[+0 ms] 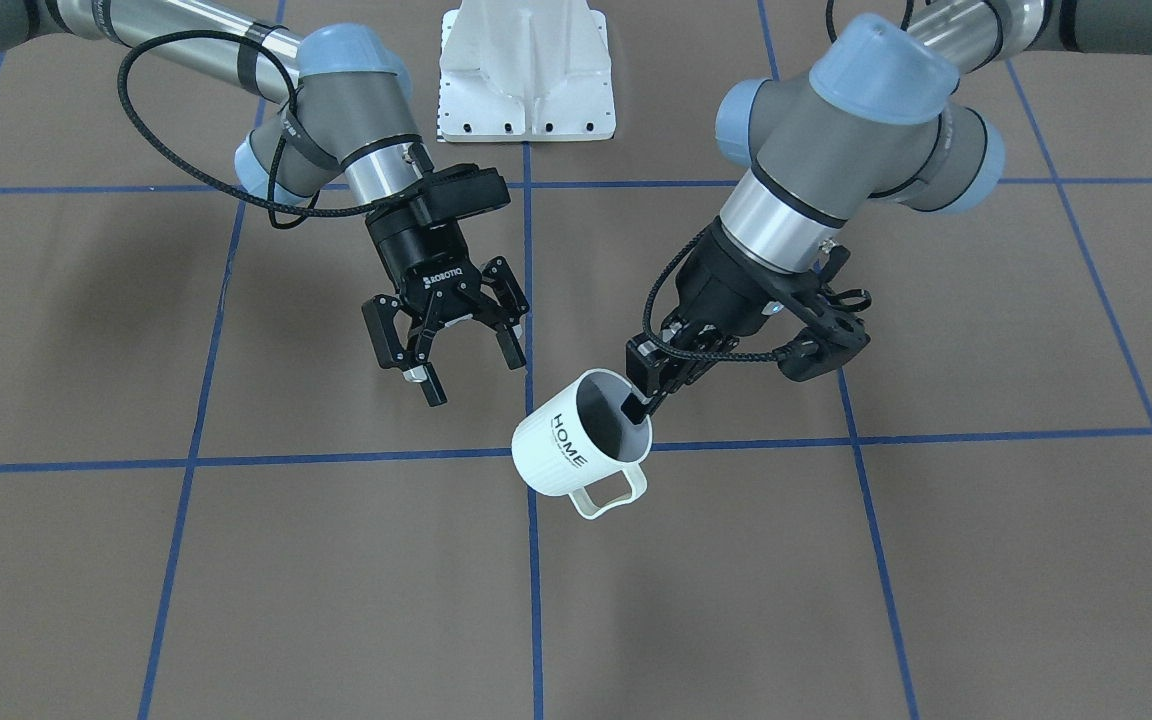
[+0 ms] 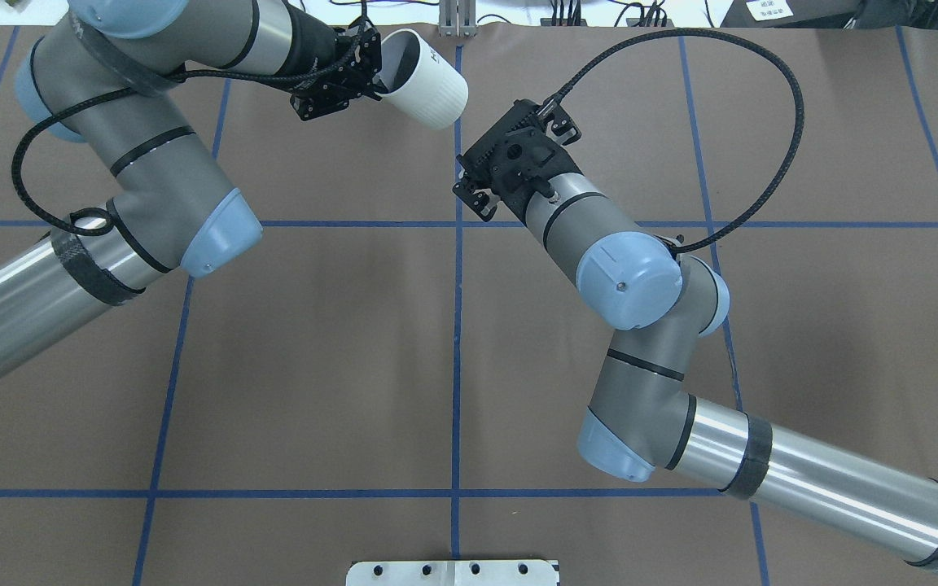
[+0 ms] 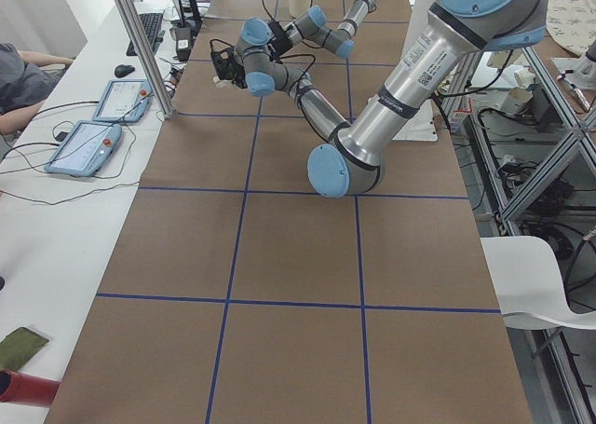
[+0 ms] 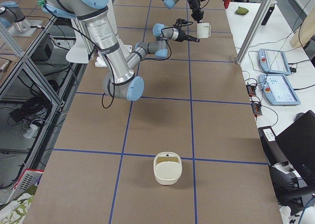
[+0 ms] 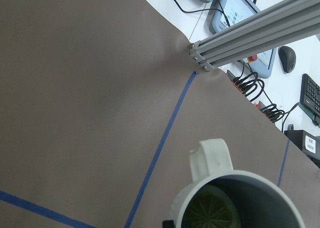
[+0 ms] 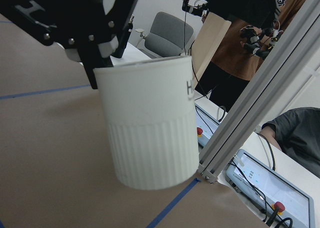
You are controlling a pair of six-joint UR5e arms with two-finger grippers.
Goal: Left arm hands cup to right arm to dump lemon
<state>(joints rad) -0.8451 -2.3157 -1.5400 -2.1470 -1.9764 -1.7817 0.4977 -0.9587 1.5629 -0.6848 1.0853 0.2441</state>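
The cup point(image 1: 576, 450), lemon point(image 5: 209, 210) inside, hangs tilted over the surface point(image 1: 836, 600) toward its far edge, rim pinched by the left gripper point(image 1: 641, 402), ribbed side turned toward the spread right gripper point(image 1: 473, 375) close beside it.

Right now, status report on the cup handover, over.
Left end effector shut on cup rim. Right end effector open, apart from cup. Lemon inside cup. Nothing between them.
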